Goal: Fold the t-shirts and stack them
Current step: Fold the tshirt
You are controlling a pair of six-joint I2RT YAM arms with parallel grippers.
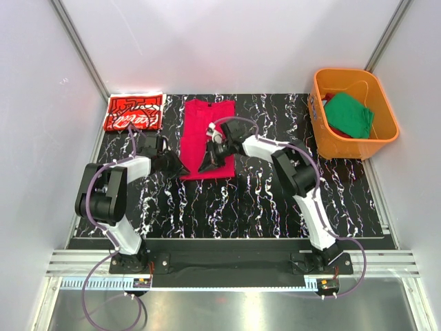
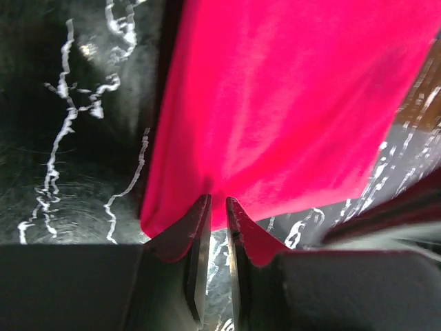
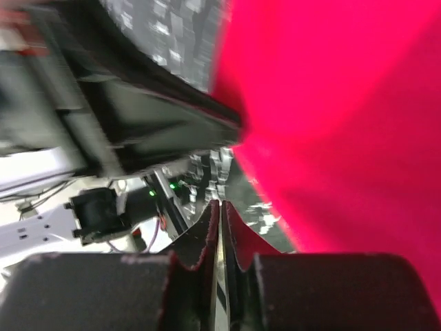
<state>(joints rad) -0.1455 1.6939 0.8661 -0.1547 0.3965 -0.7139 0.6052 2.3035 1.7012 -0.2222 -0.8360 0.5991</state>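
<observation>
**The crimson t-shirt (image 1: 207,127) worked at its near hem**

On the black marbled surface (image 1: 275,207) we see it at centre. The orange tub (image 1: 344,148) at far right holds the green t-shirt (image 1: 348,116). The printed red t-shirt (image 1: 133,112) lies far left. The left gripper (image 2: 216,201) jaws are closing over the hem. The right gripper (image 3: 219,205) jaws are pressed together beside it.

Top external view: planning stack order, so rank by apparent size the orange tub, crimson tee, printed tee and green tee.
1. orange tub
2. crimson tee
3. printed tee
4. green tee, bunched inside the tub, so its rank is unsure
</observation>
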